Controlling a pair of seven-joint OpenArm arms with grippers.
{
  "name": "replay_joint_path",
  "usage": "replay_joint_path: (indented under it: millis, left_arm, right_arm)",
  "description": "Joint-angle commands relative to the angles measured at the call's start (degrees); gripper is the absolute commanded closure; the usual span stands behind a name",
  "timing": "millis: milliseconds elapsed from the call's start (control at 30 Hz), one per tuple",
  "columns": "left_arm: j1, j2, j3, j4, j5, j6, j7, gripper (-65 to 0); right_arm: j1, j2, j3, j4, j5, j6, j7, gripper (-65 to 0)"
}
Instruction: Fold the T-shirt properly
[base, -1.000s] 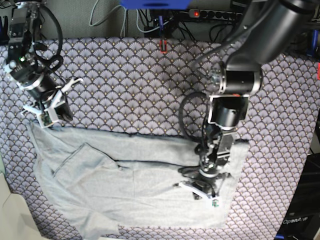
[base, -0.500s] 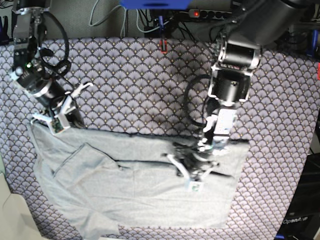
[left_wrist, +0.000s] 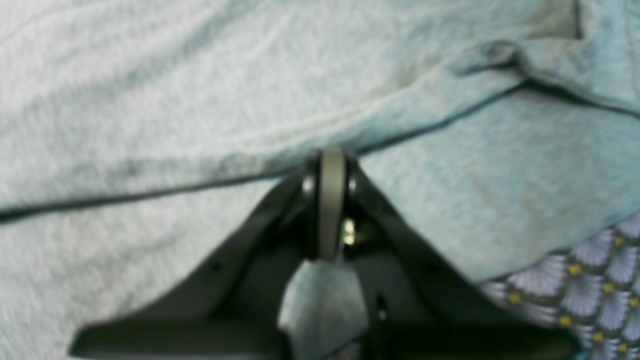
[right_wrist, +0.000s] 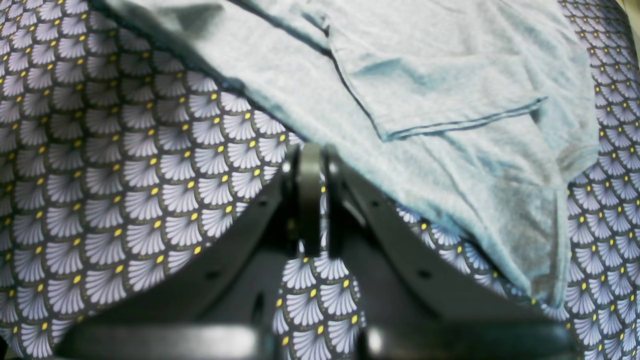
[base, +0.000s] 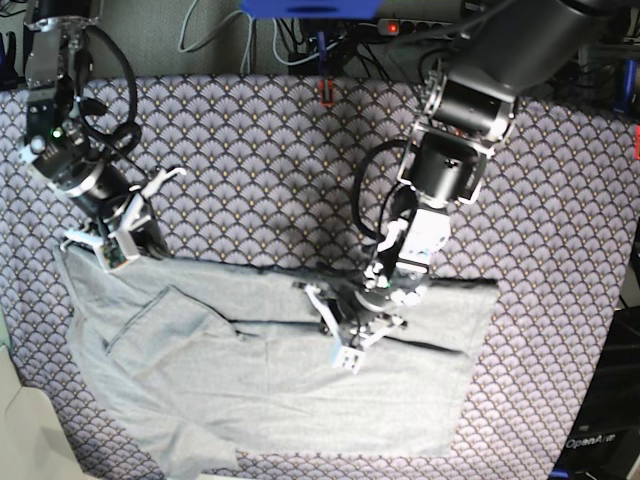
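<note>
The bench (base: 250, 150) takes up nearly the whole scene, covered edge to edge with a purple-grey cloth (base: 270, 170) printed in fan scales with small yellow dots.

Spread across the near half of it lies the T-shirt (base: 270, 390), light grey and plain. It runs as a wide band from the left edge almost to the right, its far edge a fairly straight line, and a sleeve (base: 160, 320) is folded in over the body on the left. A dark crease crosses the middle of the fabric.

Two black arms reach down from the far side. The larger-looking one is the left arm (base: 470, 110), on the right of the overhead view, bending down to the middle of the shirt. Its left hand (base: 345, 330) sits on the fabric with the fingers pressed together, and in the wrist view the closed tips (left_wrist: 331, 165) meet a fold edge of the grey cloth, without pinching it.

The right arm (base: 60, 130) stands at the far left. Its right hand (base: 110, 245) is drawn narrow too, fingers together, at the shirt's far-left corner; from its own camera the tips (right_wrist: 310, 160) sit just at the shirt's edge over the patterned cloth, and I cannot tell whether any fabric is caught.
</note>
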Motion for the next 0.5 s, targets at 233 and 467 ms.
replay_joint_path:
  millis: [233, 467]
  left_arm:
    - [-4.16, 0.49, 8.26, -8.67, -0.37, -0.04, -6.33, 0.0]
    - [-8.29, 1.72, 8.08, -15.88, -0.72, 0.40, -11.34, 0.0]
  right_arm:
    - [0.64, 0.62, 0.36, 1.05, 0.54, 0.05, 1.38, -0.2]
    - [0.55, 0.71, 0.36, 0.96, 0.54, 0.05, 1.38, -0.2]
